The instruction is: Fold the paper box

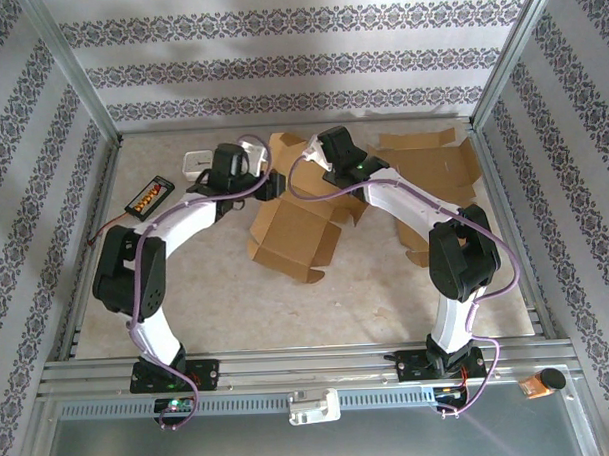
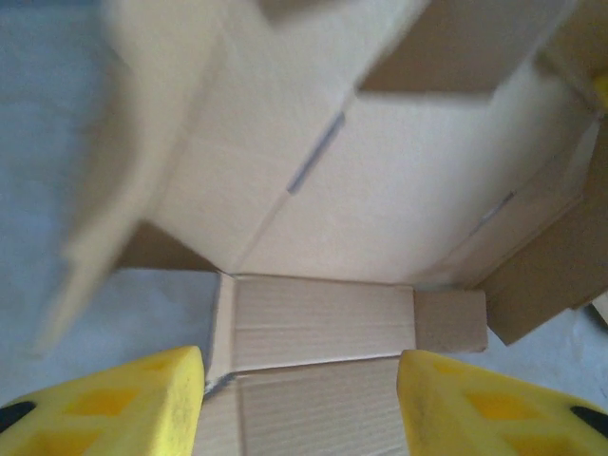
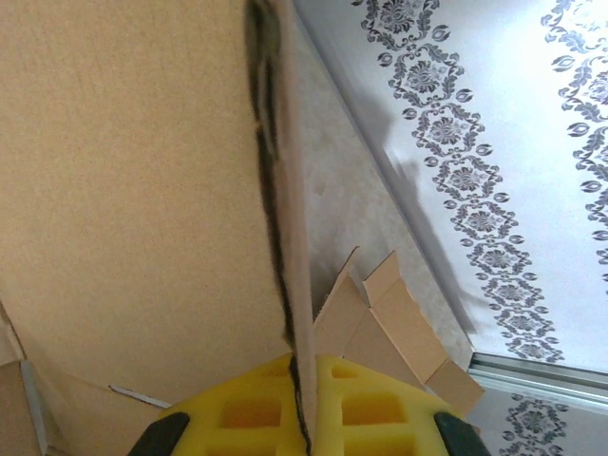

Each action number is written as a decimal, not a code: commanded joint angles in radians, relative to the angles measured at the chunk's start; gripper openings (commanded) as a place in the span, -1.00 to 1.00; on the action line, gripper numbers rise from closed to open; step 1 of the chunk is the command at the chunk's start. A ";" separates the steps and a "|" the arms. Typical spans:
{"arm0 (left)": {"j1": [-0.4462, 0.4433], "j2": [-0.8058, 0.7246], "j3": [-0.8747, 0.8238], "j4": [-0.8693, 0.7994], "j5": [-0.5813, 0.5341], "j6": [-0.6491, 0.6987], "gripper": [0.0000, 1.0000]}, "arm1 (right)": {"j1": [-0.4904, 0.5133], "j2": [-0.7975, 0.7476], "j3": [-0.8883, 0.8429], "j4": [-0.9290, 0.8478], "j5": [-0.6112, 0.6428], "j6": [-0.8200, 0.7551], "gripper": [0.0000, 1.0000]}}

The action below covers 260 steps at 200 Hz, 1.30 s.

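Left end effector (image 2: 300, 404) stands wide, its two yellow fingers (image 2: 133, 404) apart in the left wrist view, with a flap (image 2: 323, 318) of the paper box (image 2: 380, 180) lying on the tabletop (image 2: 57, 142) just ahead of and between them. Beyond the flap the box's brown panels rise up, creased and slotted, and the panel to the left is blurred.

The right end effector (image 3: 302, 385) is clamped on a thin upright panel of the paper box (image 3: 123, 190). The right wrist view shows the panel's edge running straight into the seam between its yellow pads (image 3: 242, 408). To the right of that end effector this view shows a flat cardboard sheet (image 3: 380, 323) lying on the tabletop near a patterned wall (image 3: 475, 142).

From above, the paper box (image 1: 290, 234) sits half-formed just nearer than both end effectors, open-topped with loose flaps. The flat cardboard sheet (image 1: 437, 163) lies to the right of the right end effector (image 1: 317, 156). A white object (image 1: 196, 164) and a black device (image 1: 149, 196) with orange markings sit to the left of the left end effector (image 1: 261, 181). Any writing on them is too small to read.
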 commanded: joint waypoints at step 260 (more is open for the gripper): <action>0.103 0.250 0.137 0.330 0.414 0.513 -1.00 | -0.173 -0.183 0.111 -0.288 -1.005 0.655 0.81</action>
